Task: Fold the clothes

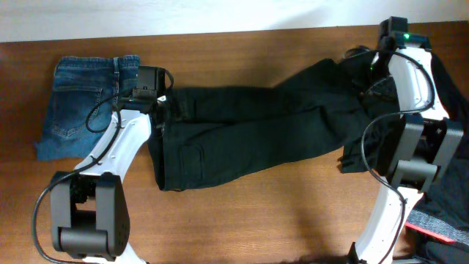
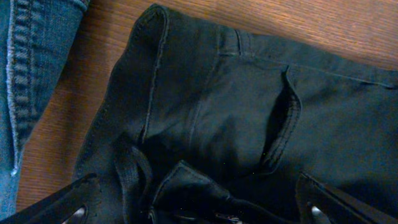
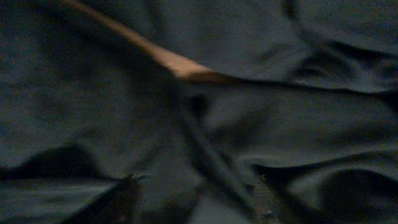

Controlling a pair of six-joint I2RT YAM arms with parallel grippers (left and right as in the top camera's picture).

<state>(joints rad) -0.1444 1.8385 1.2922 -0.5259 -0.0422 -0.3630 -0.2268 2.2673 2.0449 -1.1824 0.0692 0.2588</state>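
Black trousers [image 1: 242, 132]: laid flat across mid-table, waist end twd 9 o'clock, legs running out twd 2 o'clock. A front pocket faces up near the waist.
Blue jeans [image 1: 80, 103]: folded, at 10 o'clock on the table [image 1: 256, 213], just beside the trouser waist; bare wood betw the two in left wrist view.
Left gripper [image 2: 199, 214]: over the waistband at approx 9–10 o'clock from centre. Fingers [image 2: 74, 208] spread wide, bunched waistband and a belt loop lying betw them, not pinched.
Right gripper [image 3: 196, 199]: at 2 o'clock, raised over the table, at the dark cloth heap beside the leg ends. Wrist view v. dark and all black cloth, so can't tell if the claw is spread or pinching.
Other: heap of dark cloth [image 1: 454, 95] at 3 o'clock edge, behind the right arm.
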